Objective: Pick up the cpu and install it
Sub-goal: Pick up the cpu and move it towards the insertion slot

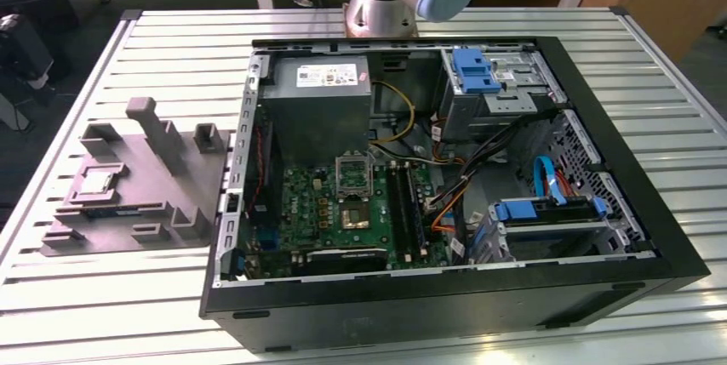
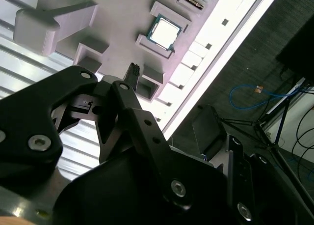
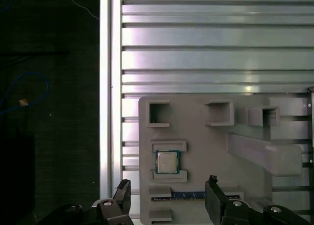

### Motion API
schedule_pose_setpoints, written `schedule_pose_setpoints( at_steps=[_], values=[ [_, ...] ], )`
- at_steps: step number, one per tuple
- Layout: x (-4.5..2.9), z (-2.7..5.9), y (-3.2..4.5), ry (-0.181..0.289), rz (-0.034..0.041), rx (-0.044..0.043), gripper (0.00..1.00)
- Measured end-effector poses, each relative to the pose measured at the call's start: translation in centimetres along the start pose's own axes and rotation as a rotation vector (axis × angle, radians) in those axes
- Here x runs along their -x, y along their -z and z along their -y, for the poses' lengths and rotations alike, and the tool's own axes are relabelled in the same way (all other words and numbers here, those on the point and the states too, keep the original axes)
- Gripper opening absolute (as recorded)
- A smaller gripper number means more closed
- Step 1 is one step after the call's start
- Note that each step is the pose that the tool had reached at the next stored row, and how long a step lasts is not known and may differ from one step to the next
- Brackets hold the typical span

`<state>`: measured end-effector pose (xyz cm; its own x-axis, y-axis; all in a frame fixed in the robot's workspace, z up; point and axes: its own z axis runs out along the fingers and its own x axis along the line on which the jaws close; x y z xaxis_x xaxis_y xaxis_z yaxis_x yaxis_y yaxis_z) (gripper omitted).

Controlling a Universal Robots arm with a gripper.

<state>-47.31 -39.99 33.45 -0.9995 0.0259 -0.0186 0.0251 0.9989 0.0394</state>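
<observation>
The cpu (image 3: 167, 162) is a small silvery square chip lying flat in a shallow pocket of the grey moulded tray (image 3: 206, 141). In the exterior view the cpu (image 1: 94, 180) sits on that tray (image 1: 170, 169), at the exterior view's left of the computer case. My gripper (image 3: 167, 183) hangs open well above the tray, its two black fingertips (image 3: 122, 186) straddling a spot just beside the chip and holding nothing. In the second wrist view the cpu (image 2: 163, 32) lies beyond one black finger (image 2: 132, 73). The silver-framed socket (image 1: 353, 169) sits on the green motherboard inside the case.
The open black computer case (image 1: 614, 237) holds a power supply (image 1: 323, 84), cables and blue drive brackets (image 1: 543, 210). The tray has raised posts (image 3: 267, 156) and a memory stick (image 3: 186, 195) next to the chip. The slatted metal table (image 3: 216, 43) ends at an edge (image 3: 105, 87) near the tray.
</observation>
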Motion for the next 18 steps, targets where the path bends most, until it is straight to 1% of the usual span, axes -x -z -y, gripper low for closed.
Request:
schedule_pose_setpoints(
  at_steps=[3,7,18],
  values=[
    [0.0,0.13,-0.18,0.002,-0.0016,-0.0002,0.71],
    [0.0,0.17,-0.35,0.017,-0.0036,0.0,0.71],
    [0.0,0.19,-0.55,0.027,-0.0038,0.0003,0.71]
  ],
)
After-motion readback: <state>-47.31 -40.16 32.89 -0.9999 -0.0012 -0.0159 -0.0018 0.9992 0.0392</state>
